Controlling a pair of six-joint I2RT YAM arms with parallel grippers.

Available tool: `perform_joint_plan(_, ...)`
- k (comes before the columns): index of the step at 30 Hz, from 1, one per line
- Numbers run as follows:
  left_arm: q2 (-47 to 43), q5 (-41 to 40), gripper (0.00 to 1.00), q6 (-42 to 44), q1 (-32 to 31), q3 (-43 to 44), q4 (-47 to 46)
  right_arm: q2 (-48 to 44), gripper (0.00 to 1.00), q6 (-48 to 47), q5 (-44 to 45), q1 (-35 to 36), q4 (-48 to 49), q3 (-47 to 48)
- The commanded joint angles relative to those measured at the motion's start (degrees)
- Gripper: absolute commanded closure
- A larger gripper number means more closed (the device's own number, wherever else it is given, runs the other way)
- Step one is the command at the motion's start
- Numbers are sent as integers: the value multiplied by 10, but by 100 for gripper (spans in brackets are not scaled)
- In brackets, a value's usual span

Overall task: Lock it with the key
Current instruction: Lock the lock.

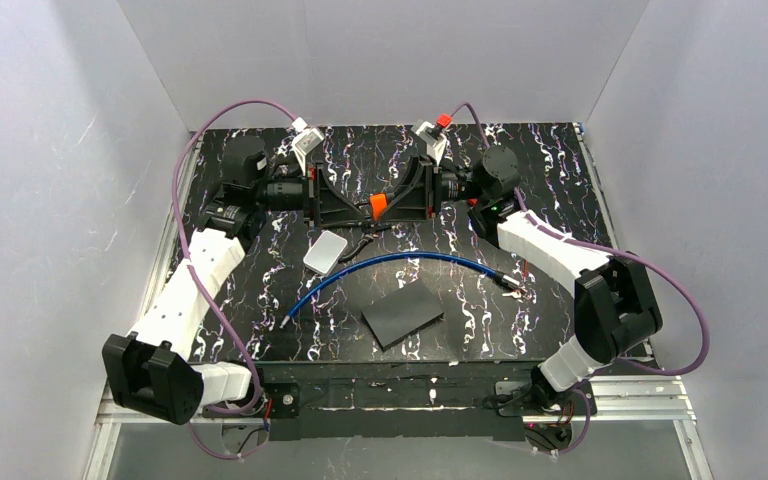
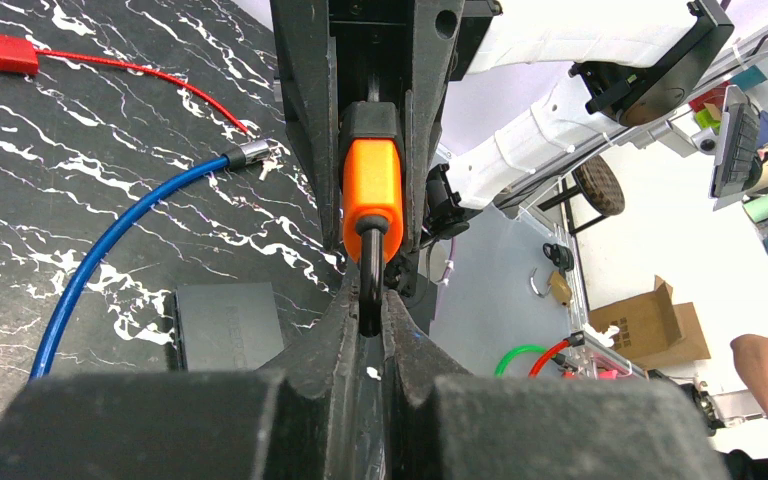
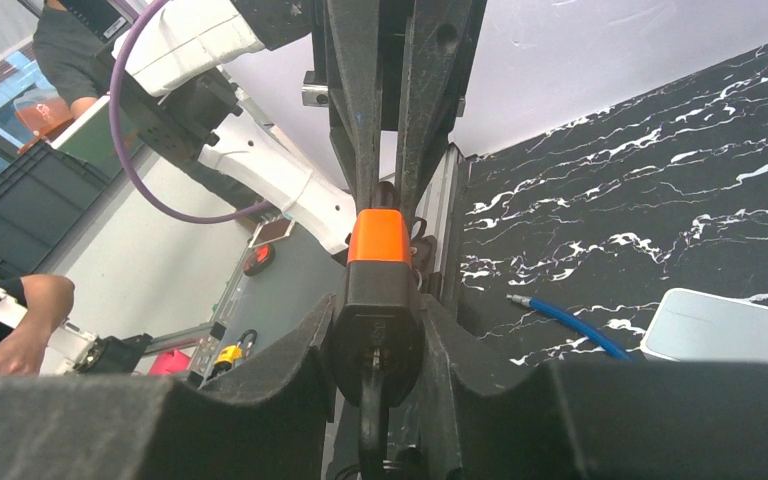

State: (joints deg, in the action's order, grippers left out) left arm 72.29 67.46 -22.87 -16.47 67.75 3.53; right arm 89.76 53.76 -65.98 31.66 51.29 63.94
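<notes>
The lock, a long blue cable with silver metal ends, lies loose on the table in front of both grippers; it also shows in the left wrist view and the right wrist view. A small orange-and-black item hangs between the two grippers at the back. My left gripper is shut on its dark bar. My right gripper is shut on its black end. A dark key-like piece sticks out of that end.
A small white box lies left of the cable's arc. A flat dark grey card lies in front of it. A thin red loop with a red body lies beyond the cable's metal end.
</notes>
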Motion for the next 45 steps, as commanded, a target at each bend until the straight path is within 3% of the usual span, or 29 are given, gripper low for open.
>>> perform_joint_plan(1, 19, -25, 100, 7, -34, 17, -21, 14, 99, -29, 5, 50, 1, 28)
perform_joint_plan(21, 40, -29, 100, 11, -49, 25, -20, 40, 99, -25, -2, 81, 8, 40)
perform_joint_plan(26, 29, -2, 100, -30, -7, 10, -59, 29, 99, -22, -11, 55, 2, 45)
perform_joint_plan(29, 15, -2, 100, -13, 27, 6, -42, 14, 76, -35, -15, 14, -21, 45)
perform_joint_plan(32, 1, 2, 100, 50, 35, 17, 32, -1, 40, -54, -20, -20, -48, 45)
perform_joint_plan(34, 0, 8, 100, 78, 35, 28, 68, -8, 24, -76, -23, -37, -80, 50)
perform_joint_plan(43, 5, 47, 100, 139, 35, 44, 138, -15, 20, -291, -27, -55, -330, 107)
perform_joint_plan(45, 8, 57, 100, 144, 35, 44, 146, -13, 21, -312, -33, -53, -349, 114)
